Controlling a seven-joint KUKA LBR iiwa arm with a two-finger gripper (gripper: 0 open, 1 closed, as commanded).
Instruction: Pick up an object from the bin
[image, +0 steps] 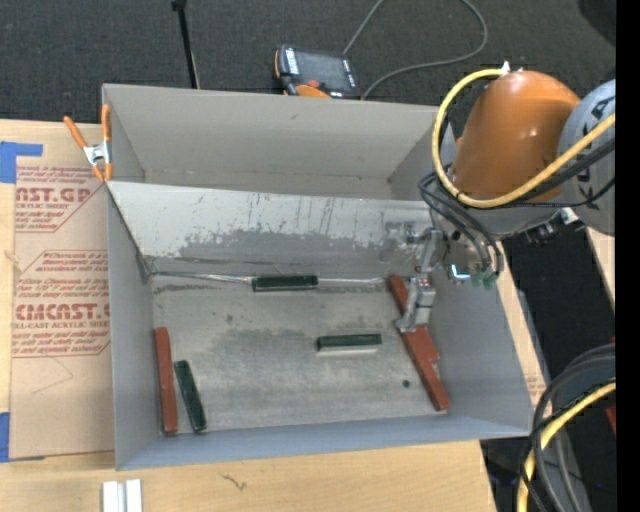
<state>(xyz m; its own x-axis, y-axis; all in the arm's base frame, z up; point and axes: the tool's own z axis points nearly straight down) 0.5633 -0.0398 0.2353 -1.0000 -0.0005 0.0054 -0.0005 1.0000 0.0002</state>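
Camera view findings, taken from the near wall of the bin back to the far one.

Nearest, in the left corner, lie two things side by side: the left red strip, flat along the foot of the left wall, and the left green bar just beside it, almost parallel. Both look to have slid to the wall and come to rest there.

On the opposite side, the right red strip lies flat along the foot of the right wall, its near end close to the front corner and its far end running up under the gripper. Hard against the wall as it is, there is little room on its outer side, in my judgement.

Further in, the middle green bar lies flat on open floor, well apart from the rest.

The gripper hangs low over the upper half of the right red strip, at or very near its surface. Whether it is spread or closed cannot be told, and nothing is seen held. The orange cover sits above, outside the right wall.

Farthest, the far green bar lies at the foot of the back wall.
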